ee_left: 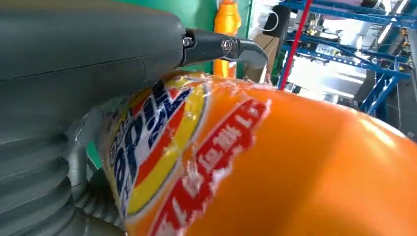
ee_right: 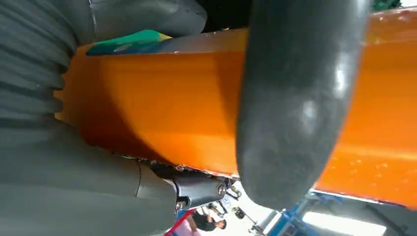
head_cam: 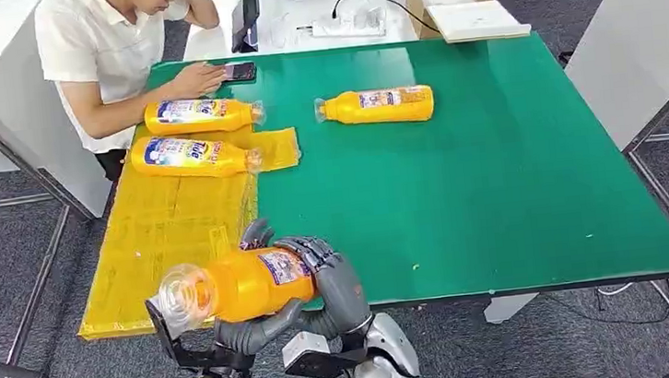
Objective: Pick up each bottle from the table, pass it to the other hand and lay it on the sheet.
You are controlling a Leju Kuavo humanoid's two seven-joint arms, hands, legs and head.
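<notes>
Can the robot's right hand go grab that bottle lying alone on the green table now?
Probably not yet: the right hand grips the held bottle. The lone bottle lies far off with nothing around it.

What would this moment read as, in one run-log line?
stage: handover | held bottle: in right hand | yellow sheet: two bottles laid | green table: one bottle left

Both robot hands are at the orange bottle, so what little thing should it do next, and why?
Probably the left hand should close on it. Only the right hand grips the bottle, and the left hand sits nearer the yellow sheet, where two bottles already lie.
</notes>
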